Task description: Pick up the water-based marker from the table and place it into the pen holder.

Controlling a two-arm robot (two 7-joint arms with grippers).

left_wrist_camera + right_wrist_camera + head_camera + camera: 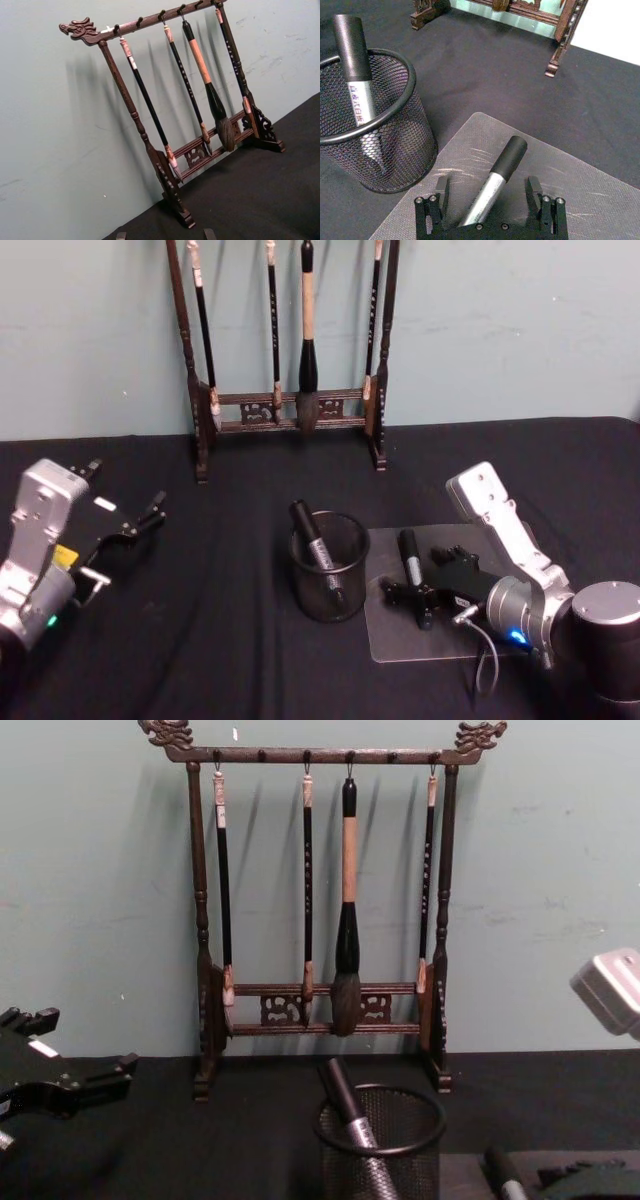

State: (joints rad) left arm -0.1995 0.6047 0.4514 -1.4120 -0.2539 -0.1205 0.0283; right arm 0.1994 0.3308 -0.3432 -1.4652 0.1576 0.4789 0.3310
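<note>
Beside the pen holder [355,562], right jaws spread empty astride the marker [409,548], left jaws parted and idle.

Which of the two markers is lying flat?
The marker on the clear mat, between the open fingers of the right pincer; the other marker leans upright inside the pen holder.

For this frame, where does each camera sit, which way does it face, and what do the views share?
Head: high, facing forward and down on the table; left gripper and right gripper show.
Chest: lower, facing across at the brush rack; left gripper at left edge, right arm at right.
Left wrist: faces the rack and wall; own fingertips show.
Right wrist: looks down on the marker on the clear mat, between its open fingers.
Shared: head, chest, right wrist see the pen holder.
</note>
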